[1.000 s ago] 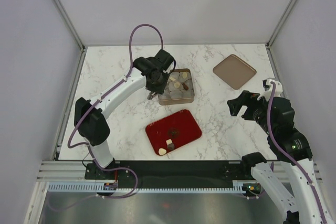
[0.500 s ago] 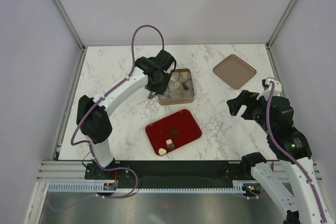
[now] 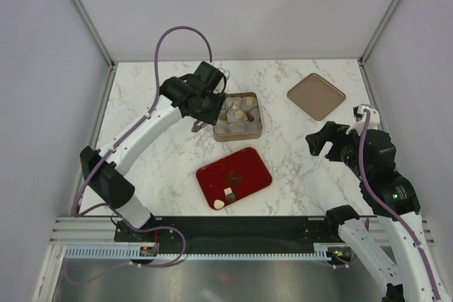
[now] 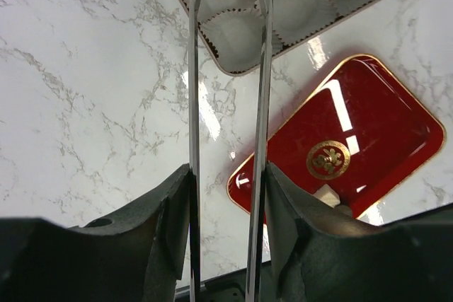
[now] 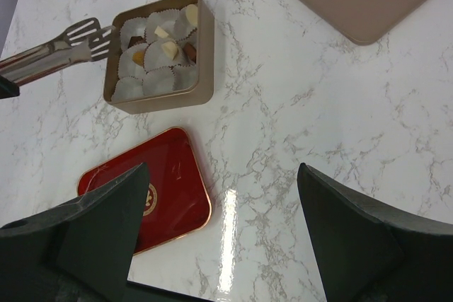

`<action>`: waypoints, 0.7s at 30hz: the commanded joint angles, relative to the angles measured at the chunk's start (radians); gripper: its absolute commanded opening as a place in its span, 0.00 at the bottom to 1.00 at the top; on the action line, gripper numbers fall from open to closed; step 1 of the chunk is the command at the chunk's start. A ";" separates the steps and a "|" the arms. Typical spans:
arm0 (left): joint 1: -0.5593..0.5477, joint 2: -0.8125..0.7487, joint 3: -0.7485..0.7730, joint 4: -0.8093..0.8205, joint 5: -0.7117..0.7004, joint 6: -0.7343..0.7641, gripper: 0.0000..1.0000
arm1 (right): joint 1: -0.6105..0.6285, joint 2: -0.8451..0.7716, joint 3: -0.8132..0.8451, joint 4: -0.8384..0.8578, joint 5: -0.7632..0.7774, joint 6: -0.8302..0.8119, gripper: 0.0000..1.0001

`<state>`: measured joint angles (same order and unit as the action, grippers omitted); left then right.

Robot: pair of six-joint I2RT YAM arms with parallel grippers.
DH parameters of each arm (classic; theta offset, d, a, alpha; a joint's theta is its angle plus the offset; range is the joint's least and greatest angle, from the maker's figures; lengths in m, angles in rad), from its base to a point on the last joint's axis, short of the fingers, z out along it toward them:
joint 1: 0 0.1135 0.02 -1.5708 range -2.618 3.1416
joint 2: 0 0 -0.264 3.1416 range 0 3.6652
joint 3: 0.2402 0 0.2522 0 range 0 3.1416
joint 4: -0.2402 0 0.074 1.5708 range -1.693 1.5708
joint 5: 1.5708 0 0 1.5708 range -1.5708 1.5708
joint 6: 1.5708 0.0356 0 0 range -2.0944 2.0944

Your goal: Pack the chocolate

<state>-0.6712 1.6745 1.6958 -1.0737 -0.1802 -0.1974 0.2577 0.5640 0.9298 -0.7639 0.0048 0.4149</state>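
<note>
Several pieces of chocolate (image 5: 170,49) sit in paper cups inside the gold box (image 3: 256,114); some cups are empty. Two more pieces, a cream one (image 3: 219,204) and a cream-and-brown one (image 3: 228,193), lie at the near end of the red tray (image 3: 248,167). My left gripper (image 3: 204,102) is shut on metal tongs (image 4: 193,68). The tongs' blades stand apart with nothing between them, their tips (image 5: 90,35) above the left part of the box. Well to the right of the box, my right gripper (image 3: 322,141) is open and empty above the marble.
The box's tan lid (image 3: 316,95) lies at the back right of the marble table (image 3: 156,153). The red tray (image 5: 170,175) lies just in front of the box. Metal frame posts and white walls bound the table on all sides.
My left arm has risen a little, lifting the tongs. The tongs' blades have spread. The right arm has not moved.
</note>
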 commanded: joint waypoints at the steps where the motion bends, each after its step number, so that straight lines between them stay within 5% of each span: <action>1: -0.024 -0.134 -0.022 -0.008 0.087 0.055 0.50 | 0.000 0.004 0.009 0.020 0.001 -0.002 0.94; 10: -0.195 -0.329 -0.277 -0.052 0.136 0.027 0.51 | -0.002 0.034 0.035 0.009 0.046 -0.024 0.94; 21: -0.361 -0.364 -0.433 -0.084 0.116 -0.103 0.52 | 0.000 0.017 0.030 0.009 0.014 -0.007 0.94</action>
<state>-1.0084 1.3552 1.2705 -1.1568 -0.0715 -0.2485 0.2577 0.5961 0.9306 -0.7650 0.0200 0.4038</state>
